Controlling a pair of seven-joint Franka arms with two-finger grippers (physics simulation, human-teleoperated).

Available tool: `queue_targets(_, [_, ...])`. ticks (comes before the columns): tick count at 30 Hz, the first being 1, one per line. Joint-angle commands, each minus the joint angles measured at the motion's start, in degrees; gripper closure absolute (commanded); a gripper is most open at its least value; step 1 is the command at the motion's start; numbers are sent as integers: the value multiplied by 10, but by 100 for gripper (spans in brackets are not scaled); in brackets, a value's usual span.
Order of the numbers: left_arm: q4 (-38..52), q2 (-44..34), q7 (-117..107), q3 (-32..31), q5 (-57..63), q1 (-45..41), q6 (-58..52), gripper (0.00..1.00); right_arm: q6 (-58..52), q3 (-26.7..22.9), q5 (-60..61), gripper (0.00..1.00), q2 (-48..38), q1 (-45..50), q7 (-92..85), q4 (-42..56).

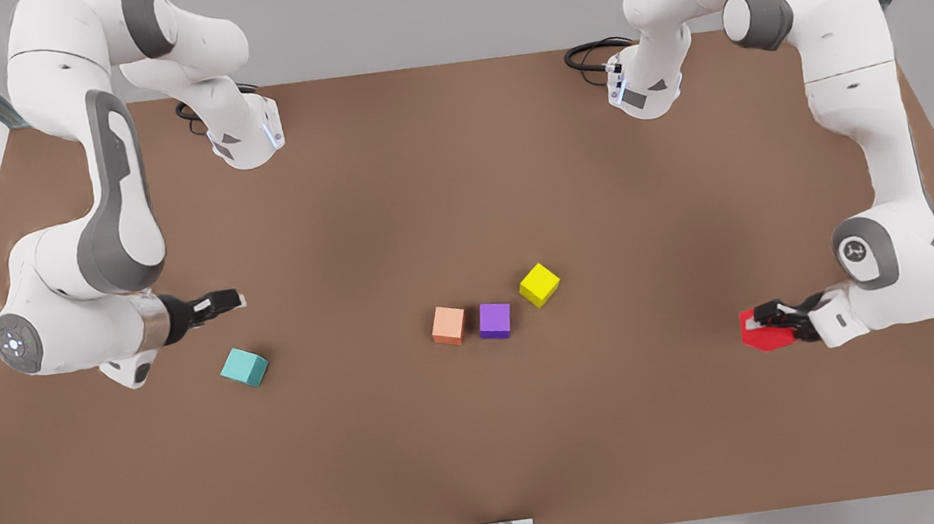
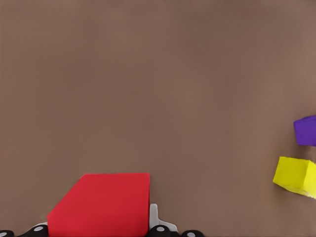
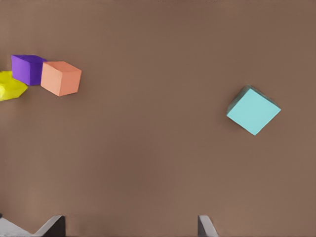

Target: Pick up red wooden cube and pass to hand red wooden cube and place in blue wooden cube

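Gripping the red cube at the table's right edge

Waiting near the table's left edge in the front view, the right gripper (image 1: 236, 301) hangs well above the surface, and the right wrist view shows its two fingertips (image 3: 54, 224) spread wide with nothing between them. The blue wooden cube (image 1: 244, 367) sits on the table (image 1: 489, 453) close by, toward the front edge from that gripper and apart from it; it also appears in the right wrist view (image 3: 254, 110), turned at an angle.

Near the table's middle, an orange cube (image 1: 449, 325) and a purple cube (image 1: 495, 320) stand side by side, almost touching. A yellow cube (image 1: 539, 284) lies just beyond them, rotated.

Close to the table's right edge, the left gripper (image 1: 777, 321), the hand with black linkage fingers, is closed around the red wooden cube (image 1: 764, 334). The left wrist view shows the red wooden cube (image 2: 101, 205) held between the fingers (image 2: 159, 228).
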Motion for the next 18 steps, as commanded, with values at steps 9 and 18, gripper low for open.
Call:
queue_targets(9, [106,94,-282,-250,-410,-97,25,40,87,2,436,0,141,-44,-880,22])
queue_targets(18, [172,190,-314,-294,-444,-136,164,41,98,69,502,0,179,-36,-988,14])
